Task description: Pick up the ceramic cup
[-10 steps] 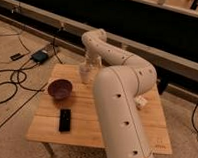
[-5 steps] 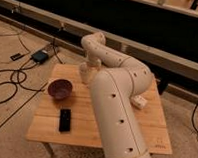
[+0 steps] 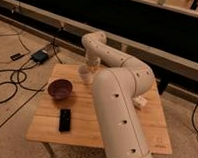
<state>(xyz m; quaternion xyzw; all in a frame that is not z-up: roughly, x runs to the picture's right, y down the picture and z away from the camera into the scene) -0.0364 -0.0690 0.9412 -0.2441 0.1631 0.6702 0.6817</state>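
Ceramic cup: small, plain cream, round, narrower than the purple bowl. It sits at the table's far edge, w/ the gripper right at/above it. Bowl is dark, wide, left of cup; contents can't be made out. A black flat object lies nearer, a white block to the right.

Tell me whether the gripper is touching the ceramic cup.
Cannot tell. In the camera view the gripper sits directly over the ceramic cup above the wooden table, overlapping it, but no contact line or gap shows plainly.
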